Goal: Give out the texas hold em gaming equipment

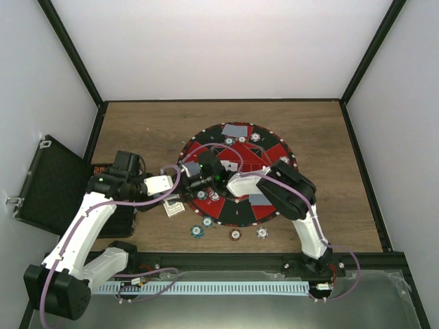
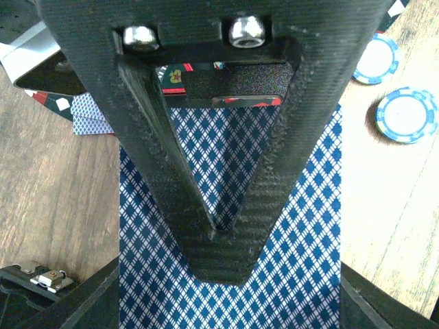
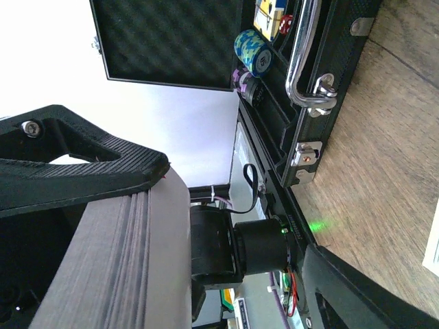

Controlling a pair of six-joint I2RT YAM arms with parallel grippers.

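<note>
- Deck (image 3: 116, 267) of grey-edged cards clenched in left gripper, above the bare wood just left of a round red-and-black mat (image 1: 236, 214) at the middle of the table (image 1: 151, 130)
- Left gripper (image 2: 216, 236) stretched in from the left edge towards the deck, one finger of the right gripper flat over a blue-diamond-backed card (image 2: 302, 226) close under the wrist camera; whether pinched or merely touched, cannot tell
- Three grey card piles on the mat: far pile (image 1: 236, 129) at the side towards the far edge, near pile (image 1: 262, 199) at the side towards the near right corner, third pile at the left side
- Loose cards (image 1: 175, 207) on bare wood just off the mat's rim, on the side towards the near left corner
- Four striped chips (image 1: 235, 234) in a loose row between the mat and the near edge; two blue-and-white chips (image 2: 406, 114) on the wood beside the card in the left wrist view
- Rim chips (image 1: 254, 138) dotted around the mat's border
- Black case (image 1: 48, 185) open at the left edge, foam lid raised, chip stacks (image 3: 252, 51) in its tray
</note>
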